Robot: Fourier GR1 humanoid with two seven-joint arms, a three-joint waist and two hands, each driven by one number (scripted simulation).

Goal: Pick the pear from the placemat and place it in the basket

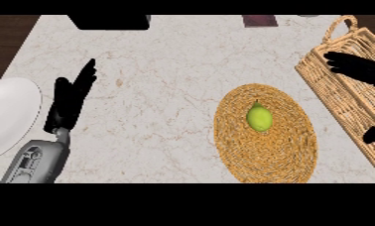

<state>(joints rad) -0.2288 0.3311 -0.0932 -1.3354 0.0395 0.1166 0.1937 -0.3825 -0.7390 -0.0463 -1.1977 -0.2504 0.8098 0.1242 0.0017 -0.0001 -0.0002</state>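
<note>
In the head view, the left hand [70, 100] stood near the left side of the counter [161, 71], wide, its fingers straight and pointing away from the robot, holding nothing. Its grey forearm [36, 159] came up from the lower left corner. Just to the outer side of that hand, at the view's left edge, lay a white plate [15, 111], apart from the hand.

The right hand [355, 69] showed at the far right edge, above the woven basket [333, 96], largely cut off by the frame; whether it was wide or closed could not be told, and nothing showed in it.

The pear [258, 117], green, sat on the round woven placemat [267, 155], between the two hands, nearer the right hand and lower-left of it, well apart from the left hand. The placemat lay just beside the basket's near-left edge. Beyond the left hand, at the counter's far edge, stood a dark object [110, 22].
</note>
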